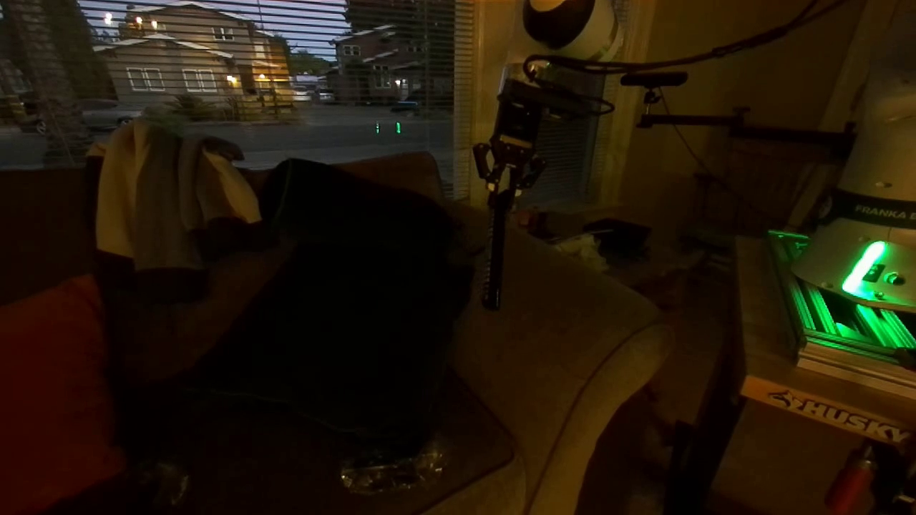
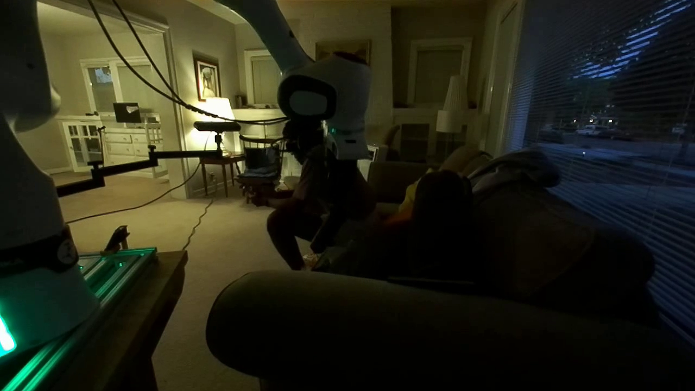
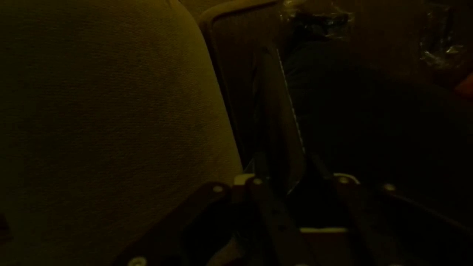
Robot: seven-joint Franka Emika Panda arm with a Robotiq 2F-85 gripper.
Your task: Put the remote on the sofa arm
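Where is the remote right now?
Just right of centre in an exterior view, the remote hangs from the pincer; in the wrist view it appears between the sofa arm at left and the dark pillow at right.

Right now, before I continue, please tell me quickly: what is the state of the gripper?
Gripper: closed on the remote, which hangs down from it.

Cannot discern details on the remote (image 3: pixel 277 111) near the sofa arm (image 3: pixel 140 103); across from it, cannot see the whole robot base (image 1: pixel 859 232), cropped in both exterior views.
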